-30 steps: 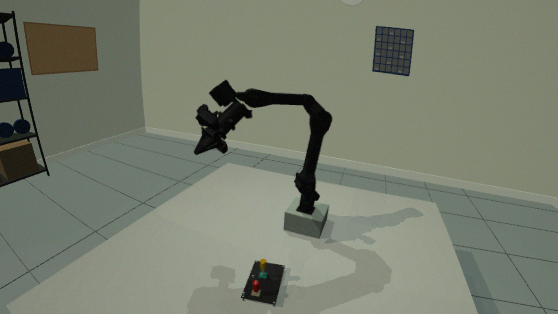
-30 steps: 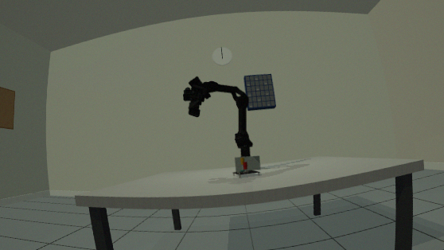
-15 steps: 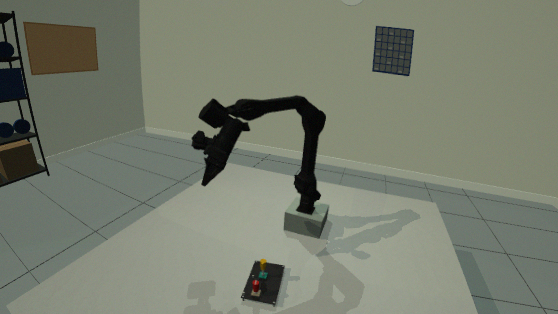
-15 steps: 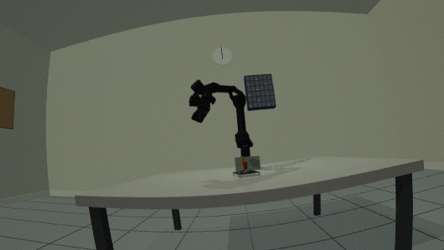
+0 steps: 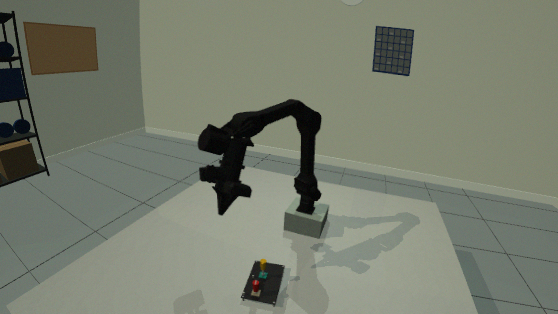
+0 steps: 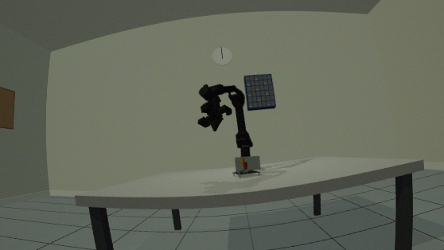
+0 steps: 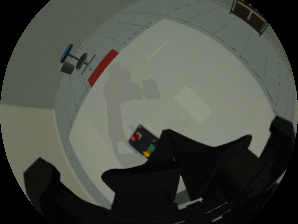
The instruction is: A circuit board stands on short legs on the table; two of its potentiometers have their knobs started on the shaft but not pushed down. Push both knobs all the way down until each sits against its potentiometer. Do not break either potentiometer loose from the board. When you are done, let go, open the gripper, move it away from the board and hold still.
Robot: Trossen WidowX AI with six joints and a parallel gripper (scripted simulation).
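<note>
A dark circuit board [image 5: 275, 288] [image 6: 247, 173] [image 7: 144, 137] stands on short legs near the front of the white table [image 5: 150, 260]. A yellow knob [image 5: 263, 263] sits at its far end and a red knob [image 5: 255, 285] [image 6: 245, 164] at its near end; both stand raised on their shafts. My gripper [image 5: 221, 211] [image 6: 215, 128] is shut and empty. It points down, high above the table, behind and to the left of the board. In the wrist view the fingers are a dark mass at the bottom, with the board small beyond them.
The arm's grey base block [image 5: 306, 220] stands on the table behind the board. A black shelf unit [image 5: 20, 100] with boxes stands at the far left on the floor.
</note>
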